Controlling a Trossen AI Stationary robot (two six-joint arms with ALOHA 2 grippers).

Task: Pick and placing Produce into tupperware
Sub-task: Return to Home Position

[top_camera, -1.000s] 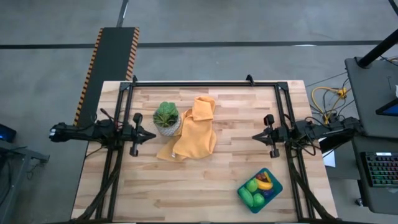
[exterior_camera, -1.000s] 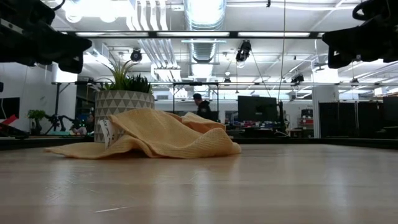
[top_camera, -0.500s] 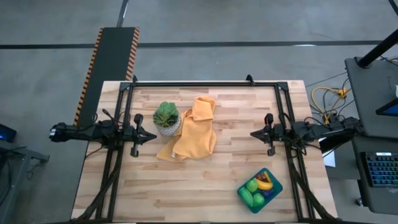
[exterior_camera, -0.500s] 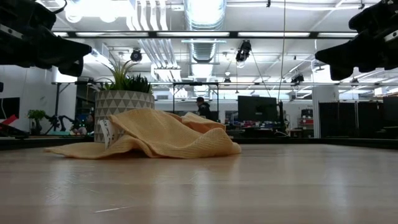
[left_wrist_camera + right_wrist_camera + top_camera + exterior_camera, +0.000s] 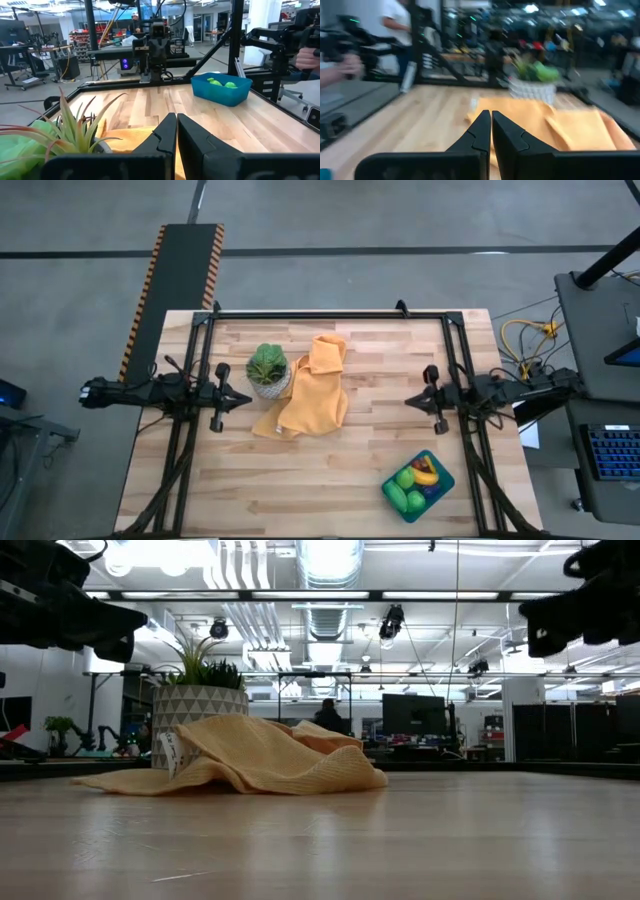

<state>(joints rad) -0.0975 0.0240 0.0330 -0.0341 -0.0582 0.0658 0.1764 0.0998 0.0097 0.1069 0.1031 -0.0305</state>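
The teal-blue tupperware (image 5: 417,484) sits near the table's near right corner and holds the produce (image 5: 415,480): green pieces, a yellow banana and a purple piece. In the left wrist view the tupperware (image 5: 221,88) shows green pieces over its rim. My left gripper (image 5: 246,398) hovers shut at the table's left side, beside the plant pot. My right gripper (image 5: 408,399) hovers shut at the right side, farther from the near edge than the tupperware. Both are empty; the left (image 5: 176,120) and right (image 5: 491,118) fingertips meet in the wrist views.
A leafy plant in a white pot (image 5: 267,370) stands left of centre, with an orange cloth (image 5: 308,386) crumpled against it. A black frame (image 5: 330,314) runs along the far edge and both sides. Bare wood (image 5: 300,480) lies along the near edge. A person's hand (image 5: 347,65) shows beyond the table.
My right gripper has shifted a little toward the table's left and back again, staying shut and high above the table. My left gripper has sunk slightly. Nothing on the table has moved.
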